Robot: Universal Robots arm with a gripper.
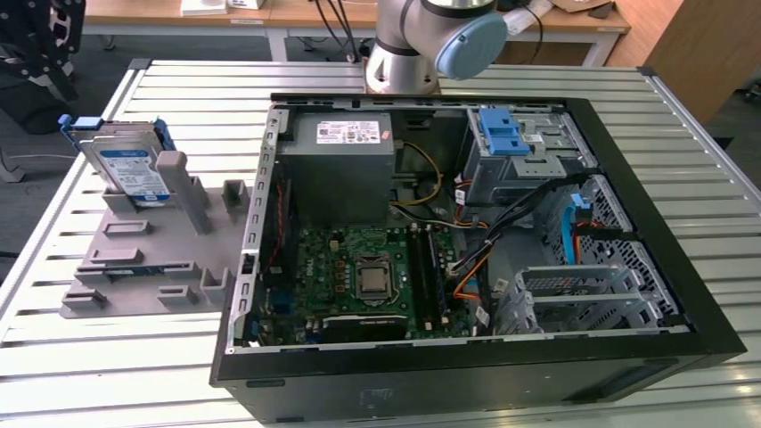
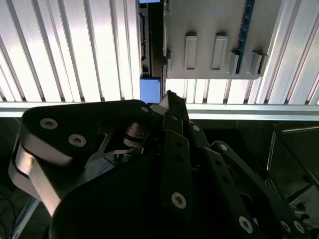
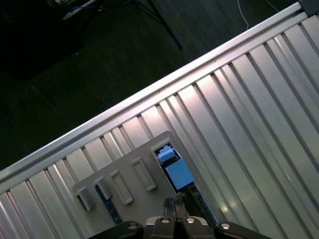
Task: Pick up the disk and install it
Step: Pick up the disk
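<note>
The disk [image 1: 128, 168] stood on edge in the grey holder [image 1: 141, 259] (blue carrier frame uppermost), at the exterior view's left. The holder sat on the slatted table [image 1: 71, 357], just beside the open PC case [image 1: 476, 379]. In both wrist views the gripper [image 2: 168, 97] [image 3: 174, 201] hung over the holder, looking down on the disk's blue end [image 3: 177, 172]. Its fingers were together w/ nothing btwn them, apart from the disk. Inside the case were a grey power-supply box [image 1: 339, 169] and a blue latch [image 1: 502, 134]. The arm's base [image 1: 411, 53] stood behind the case.
</note>
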